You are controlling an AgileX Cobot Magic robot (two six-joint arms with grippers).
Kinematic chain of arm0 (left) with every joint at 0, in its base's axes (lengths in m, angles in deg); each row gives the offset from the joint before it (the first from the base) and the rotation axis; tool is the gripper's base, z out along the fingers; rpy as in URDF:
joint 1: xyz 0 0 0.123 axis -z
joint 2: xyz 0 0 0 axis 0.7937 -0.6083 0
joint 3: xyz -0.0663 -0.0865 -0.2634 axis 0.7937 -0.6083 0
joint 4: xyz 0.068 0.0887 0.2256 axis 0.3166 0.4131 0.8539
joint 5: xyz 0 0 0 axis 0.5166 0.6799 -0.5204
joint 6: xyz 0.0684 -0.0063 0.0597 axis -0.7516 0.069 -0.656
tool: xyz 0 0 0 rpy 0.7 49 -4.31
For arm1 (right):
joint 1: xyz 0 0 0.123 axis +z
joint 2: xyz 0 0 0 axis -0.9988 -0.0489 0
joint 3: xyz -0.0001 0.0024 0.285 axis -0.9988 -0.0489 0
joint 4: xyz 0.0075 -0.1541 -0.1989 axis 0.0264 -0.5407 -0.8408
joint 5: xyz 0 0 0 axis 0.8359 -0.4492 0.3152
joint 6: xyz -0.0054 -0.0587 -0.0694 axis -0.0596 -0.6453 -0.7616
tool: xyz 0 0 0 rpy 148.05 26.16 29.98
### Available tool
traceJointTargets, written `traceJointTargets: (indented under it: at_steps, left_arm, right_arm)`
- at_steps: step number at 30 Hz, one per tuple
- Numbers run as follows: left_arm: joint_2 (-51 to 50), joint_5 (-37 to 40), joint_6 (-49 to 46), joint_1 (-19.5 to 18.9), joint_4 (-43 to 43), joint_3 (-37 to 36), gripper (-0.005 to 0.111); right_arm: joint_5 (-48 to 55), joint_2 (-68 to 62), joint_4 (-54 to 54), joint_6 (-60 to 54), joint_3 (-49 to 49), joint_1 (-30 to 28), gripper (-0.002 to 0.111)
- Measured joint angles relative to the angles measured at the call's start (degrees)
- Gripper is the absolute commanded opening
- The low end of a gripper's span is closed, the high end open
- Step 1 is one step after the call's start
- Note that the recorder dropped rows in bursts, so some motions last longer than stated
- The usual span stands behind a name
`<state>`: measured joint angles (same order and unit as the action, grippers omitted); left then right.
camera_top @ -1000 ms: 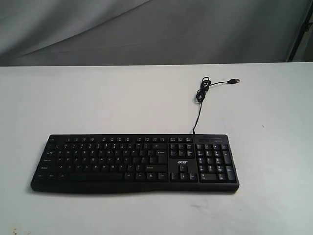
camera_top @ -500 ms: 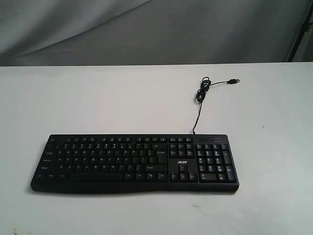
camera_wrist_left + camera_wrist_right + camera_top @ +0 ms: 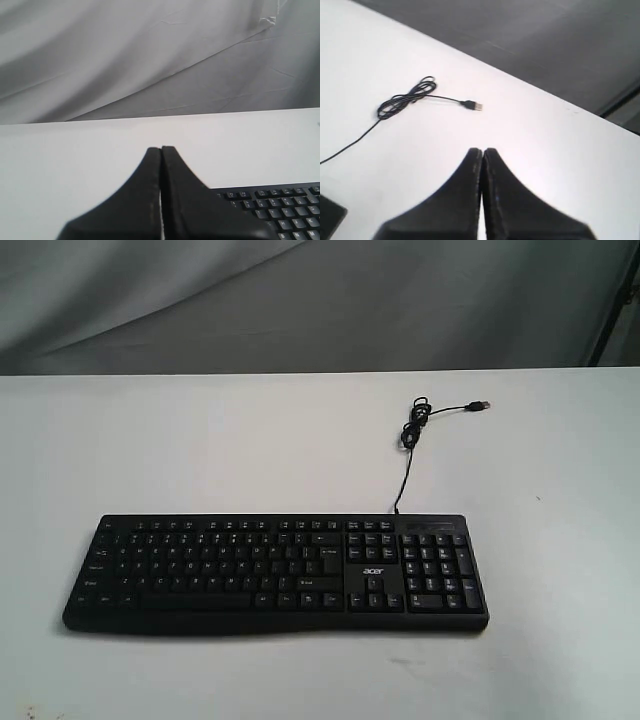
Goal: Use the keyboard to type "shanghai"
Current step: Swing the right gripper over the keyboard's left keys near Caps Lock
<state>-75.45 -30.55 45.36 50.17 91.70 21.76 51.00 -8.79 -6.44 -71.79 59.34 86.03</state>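
Keyboard (image 3: 275, 573) lies on white table (image 3: 200, 440) before grey drape (image 3: 300, 300); both jaws pressed together.

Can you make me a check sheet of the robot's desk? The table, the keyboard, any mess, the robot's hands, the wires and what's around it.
Surface: white table, plain and flat.
Job's things: black keyboard lying flat, keys up, near the front edge; nothing touches it.
Clutter: nothing seen.
Grippers: left gripper and right gripper each have their fingers pressed together, holding nothing; neither shows in the exterior view.
Cables: thin black cable runs from the keyboard's back edge into a small coil; its USB plug lies loose on the table, plugged into nothing.
Surroundings: grey cloth backdrop behind the table; dark pole at the right edge.
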Motion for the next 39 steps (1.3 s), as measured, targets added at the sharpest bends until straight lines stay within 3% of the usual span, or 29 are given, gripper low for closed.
traceJointTargets:
  at_steps: [10,24,32,39]
  left_arm:
    - [0.00,0.00,0.00,0.00,0.00,0.00,0.000]
    - [0.00,0.00,0.00,0.00,0.00,0.00,0.000]
    - [0.00,0.00,0.00,0.00,0.00,0.00,0.000]
    - [0.00,0.00,0.00,0.00,0.00,0.00,0.000]
  right_arm:
    - [-0.93,-4.00,2.64,-5.42,0.12,20.53,0.000]
    - [-11.02,-12.63,4.23,1.20,0.24,46.58,0.000]
    - [-15.15,-23.45,4.23,0.78,1.34,52.77,0.000]
    - [-10.08,-32.17,4.53,1.18,13.19,54.87,0.000]
